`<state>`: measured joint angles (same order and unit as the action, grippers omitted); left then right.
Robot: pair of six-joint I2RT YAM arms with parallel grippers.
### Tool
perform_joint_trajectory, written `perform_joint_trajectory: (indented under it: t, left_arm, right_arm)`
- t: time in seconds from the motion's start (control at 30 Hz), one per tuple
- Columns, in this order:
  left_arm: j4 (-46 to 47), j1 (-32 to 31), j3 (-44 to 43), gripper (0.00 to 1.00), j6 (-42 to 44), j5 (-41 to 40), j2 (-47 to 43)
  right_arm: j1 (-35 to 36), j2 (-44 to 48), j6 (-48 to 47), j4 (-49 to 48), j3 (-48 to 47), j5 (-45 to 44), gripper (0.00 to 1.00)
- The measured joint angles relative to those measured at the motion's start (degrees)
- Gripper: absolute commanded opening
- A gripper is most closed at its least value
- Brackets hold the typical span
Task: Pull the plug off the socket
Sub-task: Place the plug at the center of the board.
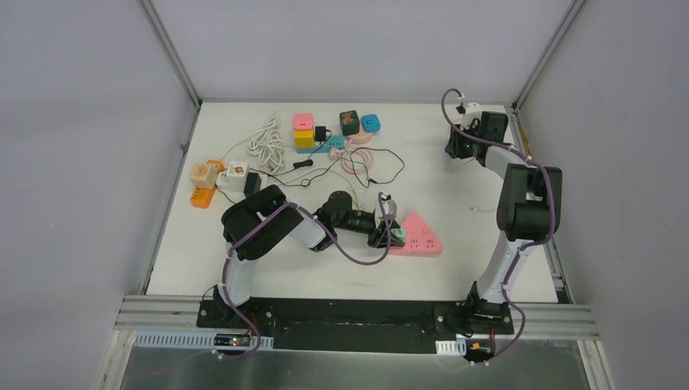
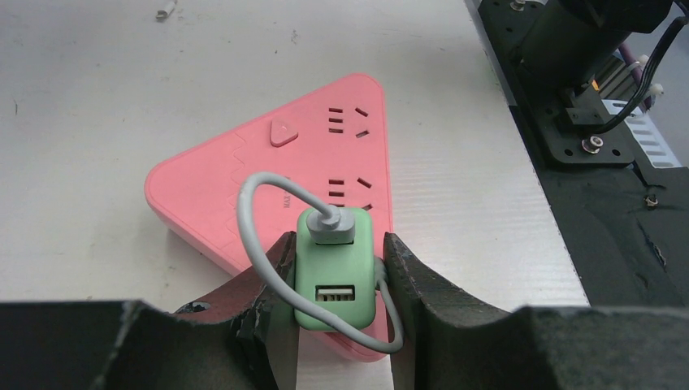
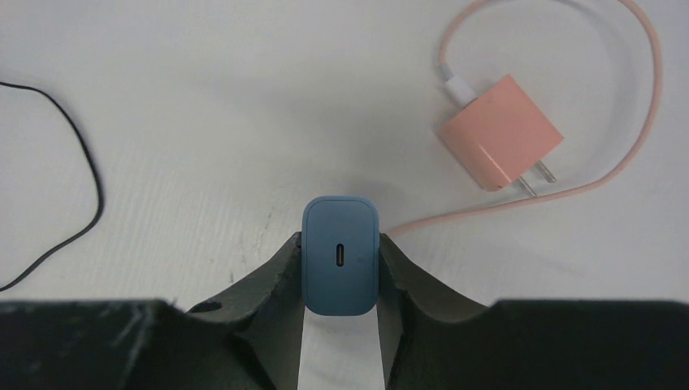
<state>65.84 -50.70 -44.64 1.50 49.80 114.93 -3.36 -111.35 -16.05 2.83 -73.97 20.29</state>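
Note:
A pink triangular socket strip (image 1: 421, 236) lies on the white table, also in the left wrist view (image 2: 244, 171). A green USB plug (image 2: 335, 272) stands on its near corner, with a grey cable (image 2: 246, 219) looped from its top port. My left gripper (image 2: 335, 252) is shut on the green plug, with the grey cable caught against the right finger; in the top view it is at the strip's left corner (image 1: 388, 231). My right gripper (image 3: 340, 244) is at the back right (image 1: 453, 149), shut on a blue charger (image 3: 340, 256).
A pink charger (image 3: 499, 132) with its pink cable and a black cable (image 3: 91, 187) lie near the right gripper. Coloured socket cubes (image 1: 304, 130), a white coiled cable (image 1: 266, 142) and orange and beige cubes (image 1: 205, 175) crowd the back left. The right arm's base (image 2: 569, 73) is close to the strip.

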Motion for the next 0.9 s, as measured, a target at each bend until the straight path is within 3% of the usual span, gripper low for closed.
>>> perform_joint_trajectory:
  t: [0.9]
  left_arm:
    - [-0.28,0.0,0.0,0.0,0.66,-0.24,-0.11]
  right_arm:
    - [-4.59,-4.02,0.15,0.48,-2.64,-0.09,0.03]
